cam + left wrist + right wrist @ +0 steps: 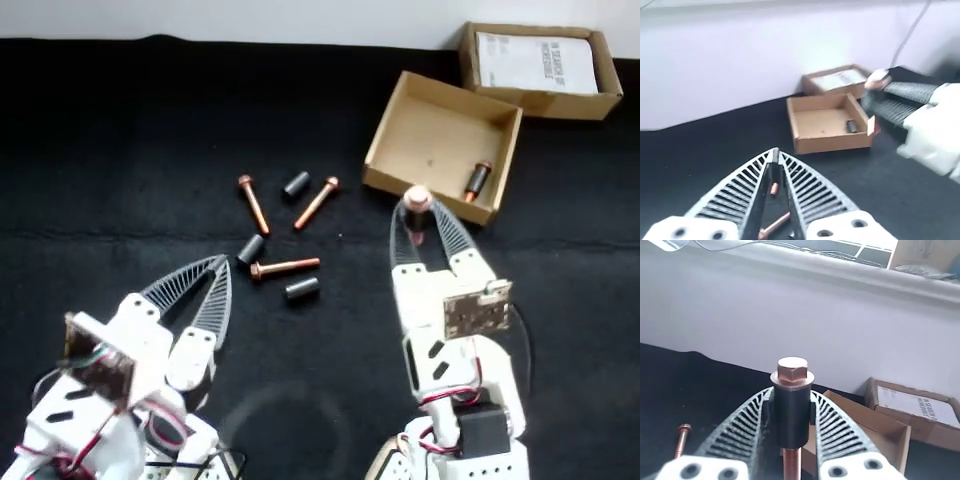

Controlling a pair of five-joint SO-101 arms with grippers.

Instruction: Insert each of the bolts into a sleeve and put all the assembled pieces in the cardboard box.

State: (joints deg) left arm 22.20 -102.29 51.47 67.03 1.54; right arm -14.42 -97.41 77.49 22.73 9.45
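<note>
The cardboard box [435, 130] is open-topped, its floor bare except one assembled piece [478, 180] by its right wall. Its near wall fronts my right pincer [417, 214], clamped on a sleeved bolt [791, 410]. A second box [535, 101] crowds behind it; loose bolts [284, 267] and sleeves [302, 290] litter the desk [120, 140] left of it.

1. Left grey ribbed gripper [221, 263] on white arm: fingertips pressed together, empty, pointing forward, well above the table.
2. Right grey ribbed gripper [418, 208] on white arm: clamped around copper bolt in black sleeve [791, 412], pointing forward.

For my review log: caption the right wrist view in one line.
Right gripper clamps a sleeve with a bolt through it, cardboard box beyond.
</note>
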